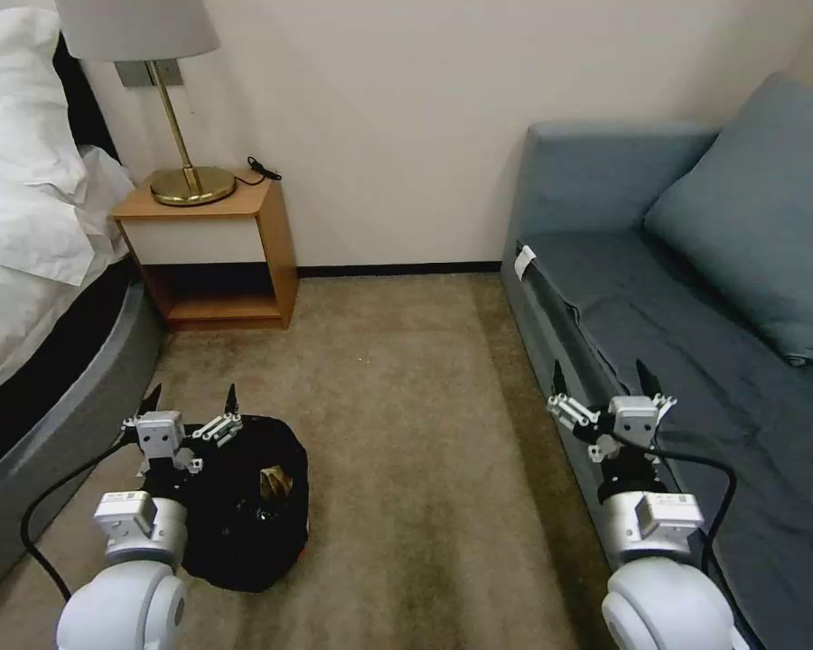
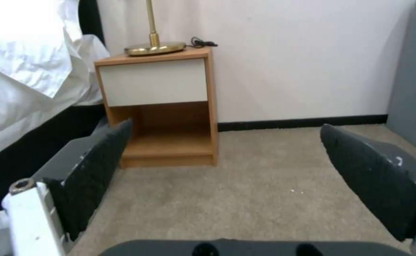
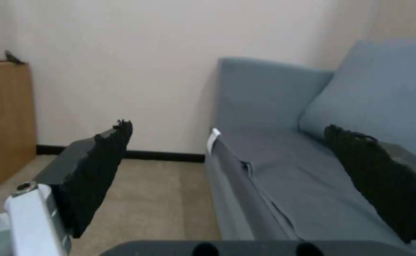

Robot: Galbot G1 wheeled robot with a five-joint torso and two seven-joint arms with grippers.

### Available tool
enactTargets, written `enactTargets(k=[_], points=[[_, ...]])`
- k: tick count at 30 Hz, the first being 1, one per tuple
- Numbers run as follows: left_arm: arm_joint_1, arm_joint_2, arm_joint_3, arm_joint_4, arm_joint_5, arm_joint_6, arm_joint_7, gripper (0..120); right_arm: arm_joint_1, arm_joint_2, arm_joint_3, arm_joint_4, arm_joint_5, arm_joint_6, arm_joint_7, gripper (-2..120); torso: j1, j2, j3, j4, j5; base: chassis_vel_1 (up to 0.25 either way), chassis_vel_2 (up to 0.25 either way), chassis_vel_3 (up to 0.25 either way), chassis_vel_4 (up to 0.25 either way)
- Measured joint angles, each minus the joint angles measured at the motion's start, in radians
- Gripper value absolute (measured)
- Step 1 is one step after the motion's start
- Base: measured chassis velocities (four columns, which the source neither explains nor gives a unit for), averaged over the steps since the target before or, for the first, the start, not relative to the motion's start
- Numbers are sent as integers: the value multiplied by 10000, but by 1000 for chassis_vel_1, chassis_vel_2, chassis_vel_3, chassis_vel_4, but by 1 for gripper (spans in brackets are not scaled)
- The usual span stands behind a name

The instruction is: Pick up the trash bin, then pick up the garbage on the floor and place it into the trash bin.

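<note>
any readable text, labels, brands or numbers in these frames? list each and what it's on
None can be read.
White tag on the sofa's front edge: no print can be made out.
Small stickers on the left wrist housing and right wrist housing: too small to read.
Wrapper in the trash bin: no legible print.

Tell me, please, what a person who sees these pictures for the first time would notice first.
Probably the trash bin, a black bag-lined bin on the beige floor at the robot's left, with something brown-yellow inside. The left tool hangs open over the bin's left rim, and the right tool is open above the front edge of the blue-grey sofa. Behind stands a wooden nightstand bearing a brass lamp.
</note>
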Motion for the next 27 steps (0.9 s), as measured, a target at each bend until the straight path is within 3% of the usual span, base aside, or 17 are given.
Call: enactTargets(k=[27], points=[[-26,-126,21,30,-97,152,-196,100,-180,359,-143,-33,-213,18,169,100,0,0,0,0,0,0,0,0,0]])
